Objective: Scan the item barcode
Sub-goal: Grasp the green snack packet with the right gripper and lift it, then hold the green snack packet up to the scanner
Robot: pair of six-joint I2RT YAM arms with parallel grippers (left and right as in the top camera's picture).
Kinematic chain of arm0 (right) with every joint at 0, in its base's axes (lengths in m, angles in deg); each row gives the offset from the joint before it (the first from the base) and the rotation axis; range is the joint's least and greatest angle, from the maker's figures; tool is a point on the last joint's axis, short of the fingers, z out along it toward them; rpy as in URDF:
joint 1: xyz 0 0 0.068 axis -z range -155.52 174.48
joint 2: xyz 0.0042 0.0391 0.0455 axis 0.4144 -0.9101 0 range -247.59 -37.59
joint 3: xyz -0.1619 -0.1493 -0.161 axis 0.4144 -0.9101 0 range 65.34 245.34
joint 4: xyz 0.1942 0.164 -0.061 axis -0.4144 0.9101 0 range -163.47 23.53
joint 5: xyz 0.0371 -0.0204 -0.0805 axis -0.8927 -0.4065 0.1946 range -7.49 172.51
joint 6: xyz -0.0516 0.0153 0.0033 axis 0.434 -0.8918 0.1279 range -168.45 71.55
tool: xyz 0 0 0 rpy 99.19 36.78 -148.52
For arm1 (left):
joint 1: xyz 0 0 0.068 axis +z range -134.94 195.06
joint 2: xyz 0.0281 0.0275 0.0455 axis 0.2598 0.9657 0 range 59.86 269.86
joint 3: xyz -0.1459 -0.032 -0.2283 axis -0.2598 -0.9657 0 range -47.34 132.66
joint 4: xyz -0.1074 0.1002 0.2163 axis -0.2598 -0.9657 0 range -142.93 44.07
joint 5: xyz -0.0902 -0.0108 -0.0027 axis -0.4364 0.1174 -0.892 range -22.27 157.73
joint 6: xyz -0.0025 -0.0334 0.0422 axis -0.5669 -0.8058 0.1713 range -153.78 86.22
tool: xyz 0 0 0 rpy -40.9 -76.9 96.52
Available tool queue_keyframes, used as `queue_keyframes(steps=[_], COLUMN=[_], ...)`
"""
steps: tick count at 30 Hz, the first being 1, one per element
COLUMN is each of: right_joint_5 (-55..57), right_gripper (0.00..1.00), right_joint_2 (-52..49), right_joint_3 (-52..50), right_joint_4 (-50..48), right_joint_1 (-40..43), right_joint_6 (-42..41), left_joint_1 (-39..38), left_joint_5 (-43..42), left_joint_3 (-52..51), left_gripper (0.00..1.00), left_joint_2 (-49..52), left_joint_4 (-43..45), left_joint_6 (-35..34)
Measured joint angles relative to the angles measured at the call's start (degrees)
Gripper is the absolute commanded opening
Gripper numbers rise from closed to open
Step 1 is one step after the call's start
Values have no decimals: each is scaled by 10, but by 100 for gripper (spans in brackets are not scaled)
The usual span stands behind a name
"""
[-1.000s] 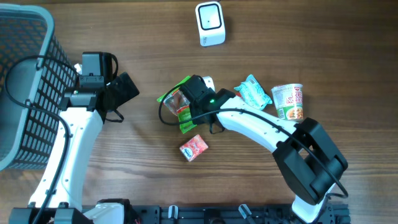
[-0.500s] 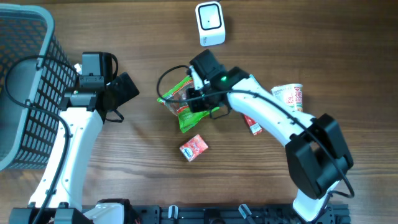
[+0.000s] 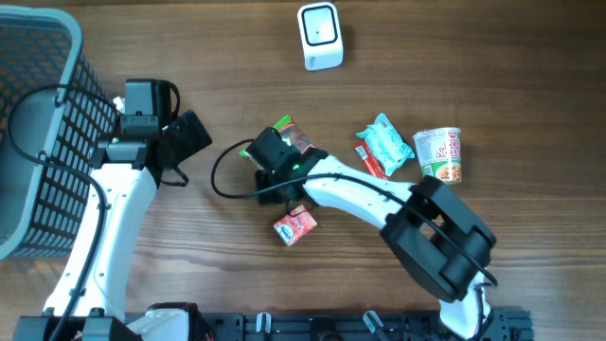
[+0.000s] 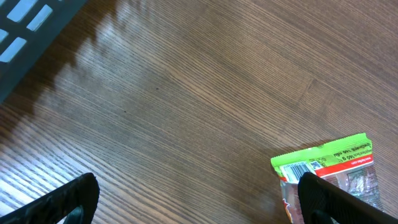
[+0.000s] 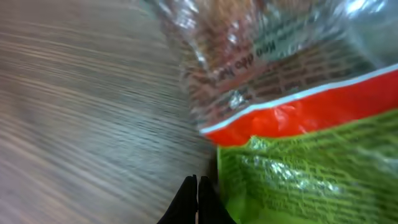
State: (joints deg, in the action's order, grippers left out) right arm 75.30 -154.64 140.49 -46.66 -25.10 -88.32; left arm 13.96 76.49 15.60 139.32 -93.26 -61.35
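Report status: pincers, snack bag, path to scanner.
Left pincer open, empty. Right pincer shut at bag's edge, grip unclear. Bag well short of scanner, nothing between.

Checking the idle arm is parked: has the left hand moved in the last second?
No. In the overhead view the left hand sits open at the same spot beside the basket as a second ago.

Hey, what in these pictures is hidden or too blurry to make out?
Snack bag: overhead, mostly under the right arm.
Bag's print: right wrist view, blurred.
Bag's lower part: left wrist view, cut by the frame edge and a finger.
Right tool: shut, but whether it pinches the bag is unclear.
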Motion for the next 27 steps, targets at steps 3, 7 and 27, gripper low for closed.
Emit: queue_keyframes(steps=[3, 7, 27], right_joint_5=[4, 2, -24], right_gripper=[4, 4, 99], right_joint_2=[-2, 3, 90], right_joint_3=[1, 4, 130], right_joint_4=[26, 70, 210], right_joint_1=[7, 53, 189], right_joint_6=[0, 45, 283], left_joint_1=[0, 0, 0], left_joint_5=[0, 0, 0], left_joint_3=[0, 0, 0], left_gripper=[100, 100, 100], left_joint_2=[0, 0, 0], left_joint_4=[0, 0, 0], left_joint_6=[0, 0, 0])
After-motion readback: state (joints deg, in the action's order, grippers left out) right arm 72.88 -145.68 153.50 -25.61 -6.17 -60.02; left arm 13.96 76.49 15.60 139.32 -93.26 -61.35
